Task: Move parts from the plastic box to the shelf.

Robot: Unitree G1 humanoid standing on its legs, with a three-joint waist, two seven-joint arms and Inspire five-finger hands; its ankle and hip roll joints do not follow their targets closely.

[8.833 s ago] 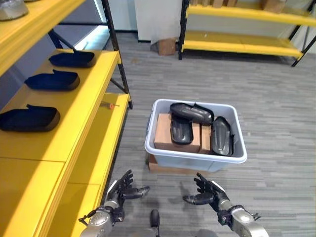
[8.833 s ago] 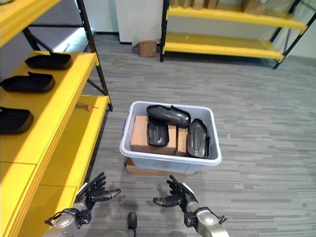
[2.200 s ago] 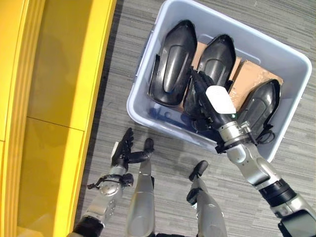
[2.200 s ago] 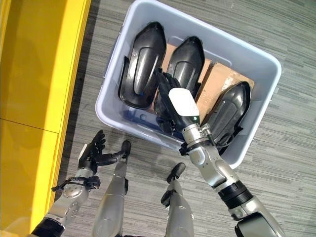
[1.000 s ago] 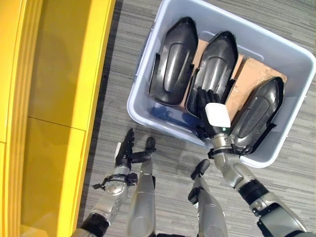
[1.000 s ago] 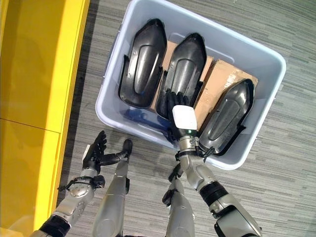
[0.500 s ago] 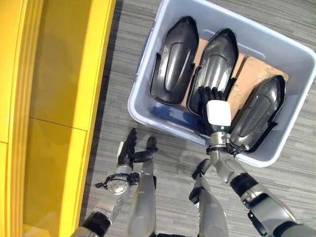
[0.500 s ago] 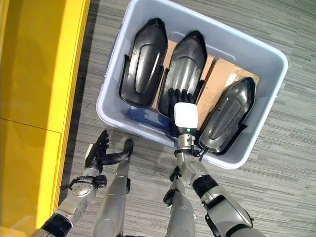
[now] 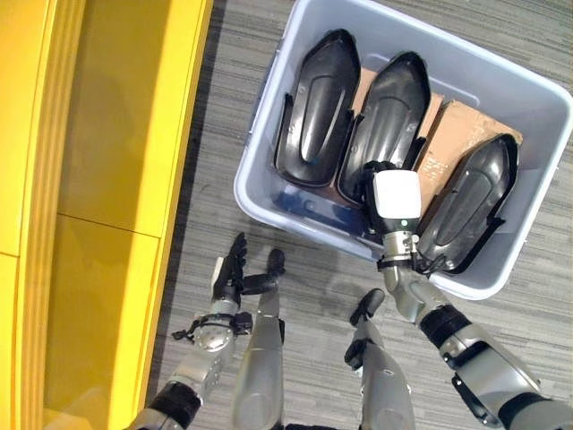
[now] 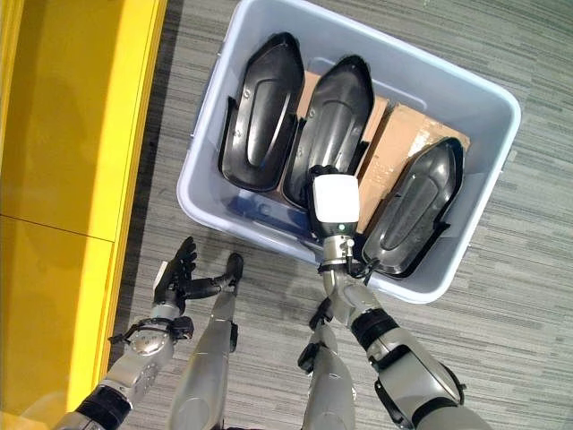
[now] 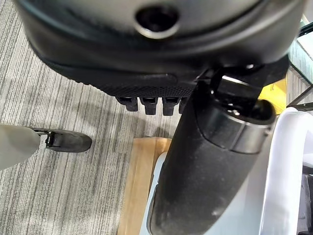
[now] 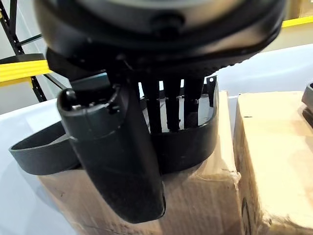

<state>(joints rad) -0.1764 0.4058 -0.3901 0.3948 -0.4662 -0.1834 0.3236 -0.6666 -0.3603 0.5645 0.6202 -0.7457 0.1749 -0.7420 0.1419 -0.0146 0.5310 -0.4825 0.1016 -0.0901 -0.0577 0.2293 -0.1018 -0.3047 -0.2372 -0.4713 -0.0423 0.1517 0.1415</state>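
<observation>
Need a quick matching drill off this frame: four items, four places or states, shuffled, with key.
Items:
1. right hand
2. left hand
3. plastic box
4. yellow shelf

Places or states:
A. open, above the floor, outside the box
B. along the robot's left side
C. holds three black parts on cardboard
D. reaching into the box at the middle part's near end

Pairs: 1-D, 2-A, 3-C, 4-B

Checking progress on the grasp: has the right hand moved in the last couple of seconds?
Yes. The right hand has drawn back toward the plastic box's near wall, to the near end of the middle black part.
</observation>
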